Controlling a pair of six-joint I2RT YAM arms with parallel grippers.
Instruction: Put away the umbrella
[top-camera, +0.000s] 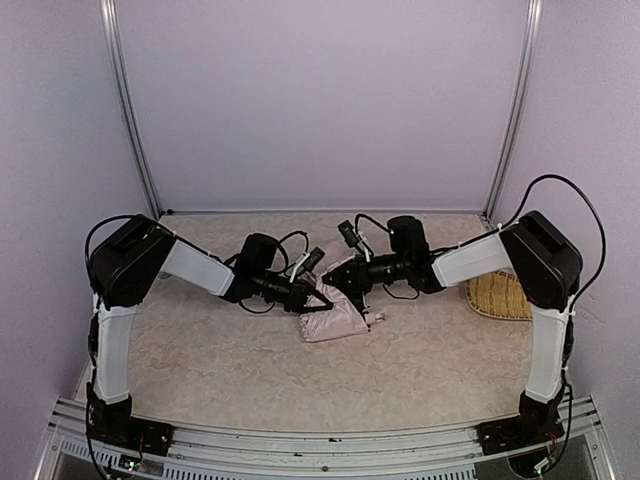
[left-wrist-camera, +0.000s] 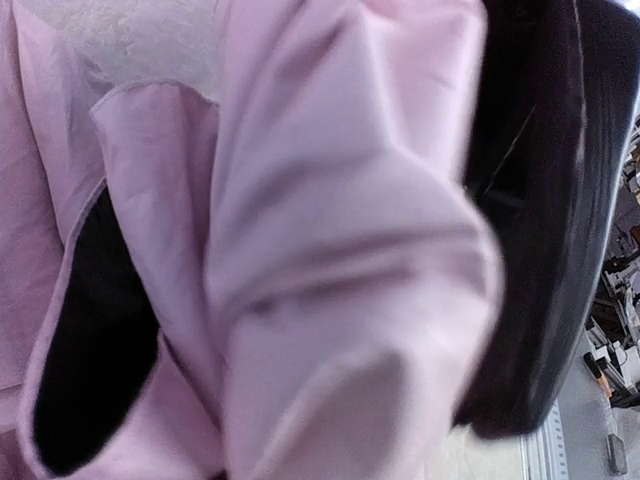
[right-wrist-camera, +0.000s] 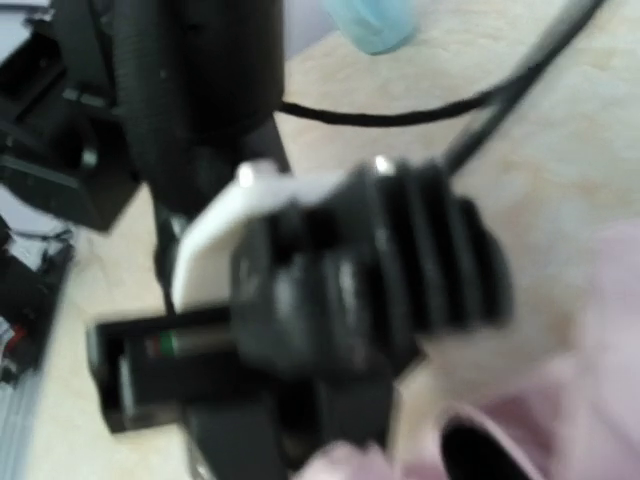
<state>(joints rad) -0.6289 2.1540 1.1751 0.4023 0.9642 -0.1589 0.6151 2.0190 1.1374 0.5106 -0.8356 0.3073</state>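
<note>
The pale pink umbrella lies crumpled on the table's middle between both arms. My left gripper is at its left upper edge. In the left wrist view pink fabric with black lining fills the frame and hides the jaws, which seem shut on it. My right gripper is at the umbrella's upper edge, close to the left one. The right wrist view is blurred. It shows the left arm's black wrist and pink fabric at the bottom right, and its own fingers cannot be made out.
A woven straw mat lies at the right edge under the right arm's elbow. Black cables loop above both wrists. Walls close the table at the back and both sides.
</note>
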